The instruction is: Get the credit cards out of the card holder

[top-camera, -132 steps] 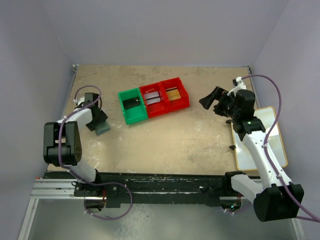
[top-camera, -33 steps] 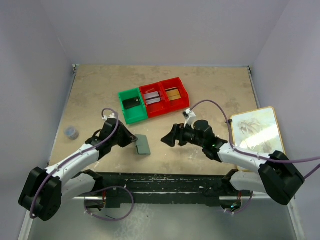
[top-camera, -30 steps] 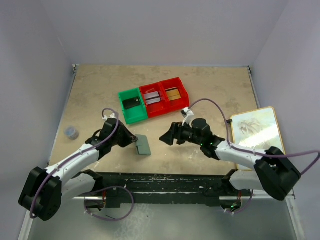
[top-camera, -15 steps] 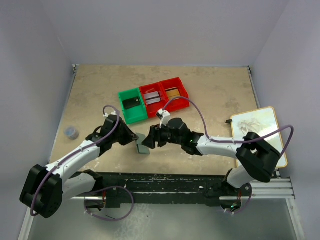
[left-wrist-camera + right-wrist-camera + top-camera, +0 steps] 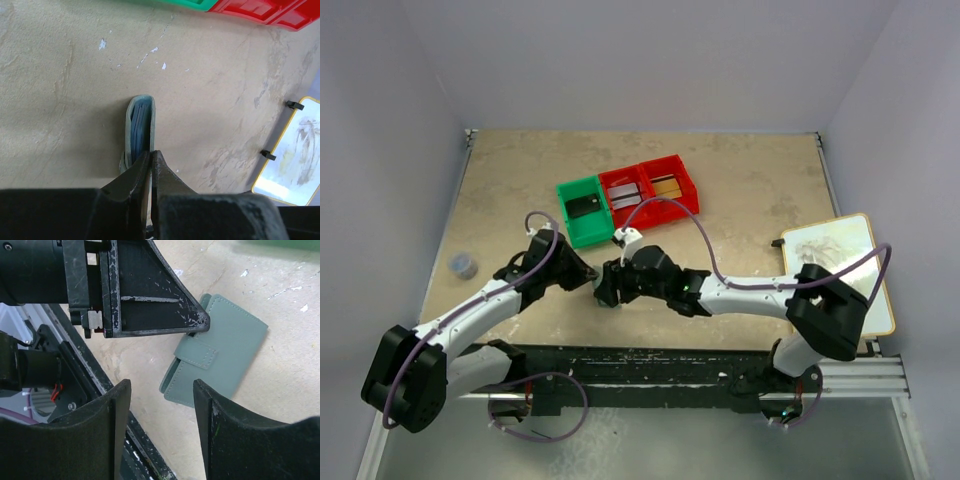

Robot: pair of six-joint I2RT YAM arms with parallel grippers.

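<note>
The card holder (image 5: 222,354), a light blue wallet with its strap tab closed, is held on edge above the table. My left gripper (image 5: 150,154) is shut on its near edge; in the right wrist view the left fingertips (image 5: 200,322) pinch one corner. Edge-on, the card holder (image 5: 140,125) shows blue layers between its panels; I cannot tell whether these are the credit cards. My right gripper (image 5: 161,386) is open just short of the holder, with nothing between its fingers. From above, the left gripper (image 5: 590,281) and right gripper (image 5: 607,287) meet and largely hide the holder.
A green bin (image 5: 585,212) and two red bins (image 5: 650,193), each with a card in it, stand behind the grippers. A framed white board (image 5: 840,275) lies at the right edge. A small grey round object (image 5: 463,264) sits far left. The table's front rail (image 5: 135,450) is close.
My right arm has swung left from the table's right side up to the card holder, and its jaws have narrowed. The left gripper has closed on the holder and moved it toward mid-table.
</note>
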